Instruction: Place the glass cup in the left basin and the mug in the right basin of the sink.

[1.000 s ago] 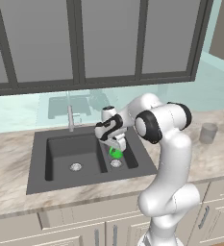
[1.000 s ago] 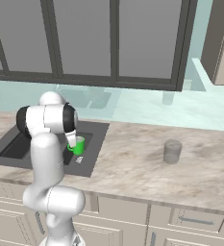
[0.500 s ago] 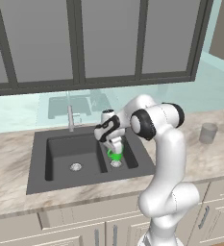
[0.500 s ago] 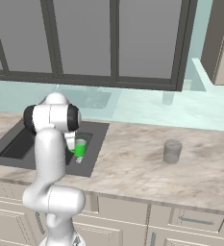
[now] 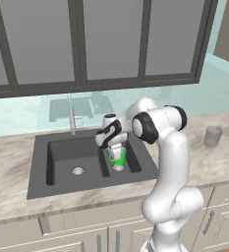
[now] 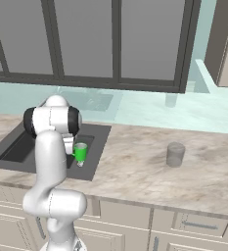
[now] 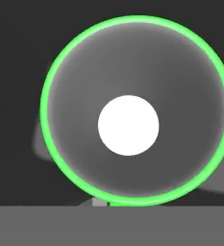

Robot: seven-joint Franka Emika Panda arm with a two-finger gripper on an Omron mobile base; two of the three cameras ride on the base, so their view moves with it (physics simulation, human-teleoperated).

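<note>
The mug (image 5: 118, 157) is upright, pinched at its handle by the tool (image 5: 117, 149), and hangs inside the right basin (image 5: 133, 158) of the sink (image 5: 42, 167), directly over the round silver drain (image 5: 118, 168). The hand view looks straight down into its green rim and pale interior. The left basin (image 5: 67, 157) holds nothing but its own drain. The glass cup (image 5: 213, 136) stands upright on the counter (image 5: 224, 162), well apart to the right of the sink. The faucet (image 5: 71, 120) rises behind the left basin.
</note>
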